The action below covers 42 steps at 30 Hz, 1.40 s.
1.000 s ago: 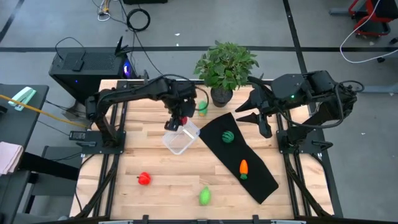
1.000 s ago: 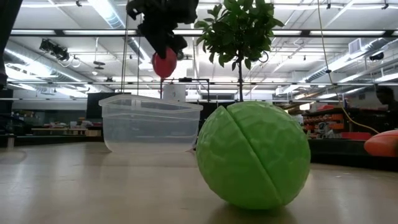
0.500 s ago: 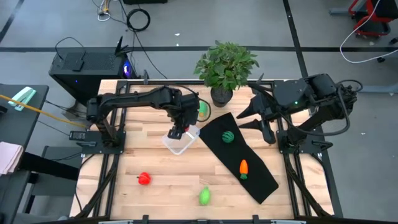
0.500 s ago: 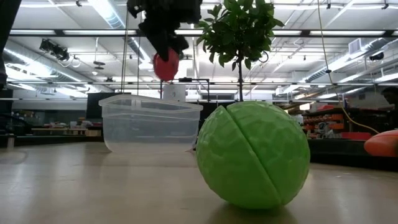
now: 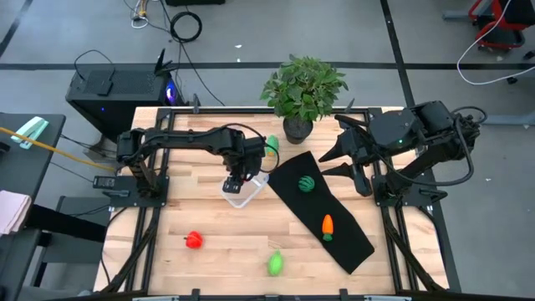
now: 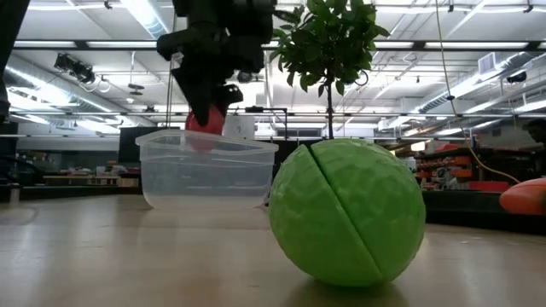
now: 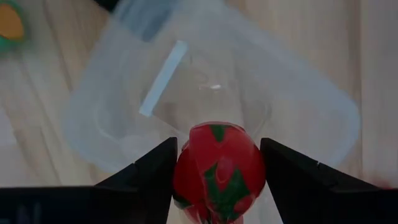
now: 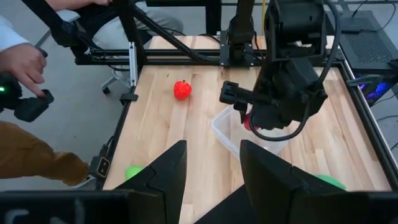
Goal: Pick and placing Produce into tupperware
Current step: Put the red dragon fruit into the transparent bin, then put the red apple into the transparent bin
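Left gripper (image 7: 217, 177) is clamped on a small red toy fruit w/ green top (image 7: 219, 171), right at the rim of the clear squarish plastic tupperware (image 5: 244, 189), which sits mid-table beside the long black mat (image 5: 322, 209). Tub looks empty, so nothing placed yet; this is piece one, not yet let go.

Left to do, approx five: second red toy (image 5: 193, 241) and light green round toy (image 5: 275, 264) near the front edge, dark green round toy (image 5: 307, 183) and orange carrot (image 5: 327, 226) on the mat, another light green piece (image 5: 272, 146) by the potted plant (image 5: 303, 88).

Right gripper (image 8: 208, 171) waits over the table's right side, fingers apart, nothing between them.
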Each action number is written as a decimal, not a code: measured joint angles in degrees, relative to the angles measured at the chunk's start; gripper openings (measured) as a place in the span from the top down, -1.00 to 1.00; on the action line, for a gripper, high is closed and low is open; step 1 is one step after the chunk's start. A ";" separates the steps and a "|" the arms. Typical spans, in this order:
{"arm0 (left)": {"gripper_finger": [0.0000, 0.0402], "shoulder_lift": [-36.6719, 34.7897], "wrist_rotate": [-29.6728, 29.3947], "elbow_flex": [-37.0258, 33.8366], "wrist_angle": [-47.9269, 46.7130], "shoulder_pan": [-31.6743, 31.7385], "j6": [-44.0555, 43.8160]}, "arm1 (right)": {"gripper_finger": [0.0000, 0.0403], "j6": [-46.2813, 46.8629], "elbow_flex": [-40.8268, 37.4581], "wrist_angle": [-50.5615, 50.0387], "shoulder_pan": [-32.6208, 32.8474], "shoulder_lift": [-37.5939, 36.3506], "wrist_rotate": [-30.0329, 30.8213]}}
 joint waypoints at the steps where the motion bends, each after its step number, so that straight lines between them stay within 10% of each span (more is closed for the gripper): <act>1: -0.15 0.00 0.00 -0.43 0.05 0.02 -0.02 | 0.23 -0.02 0.00 -0.02 0.00 0.00 -0.02; 18: -0.48 0.00 1.36 -1.06 2.21 0.07 -3.73 | 0.23 -0.22 0.02 0.00 0.00 0.00 -0.02; 32: -0.27 -5.16 0.60 -1.02 7.65 -1.34 -6.59 | 0.23 -0.26 0.04 -0.02 -0.04 0.02 -0.02; 42: -0.14 -15.46 3.07 -0.97 32.88 -6.52 -16.04 | 0.23 -0.13 0.04 0.03 -0.04 0.02 1.02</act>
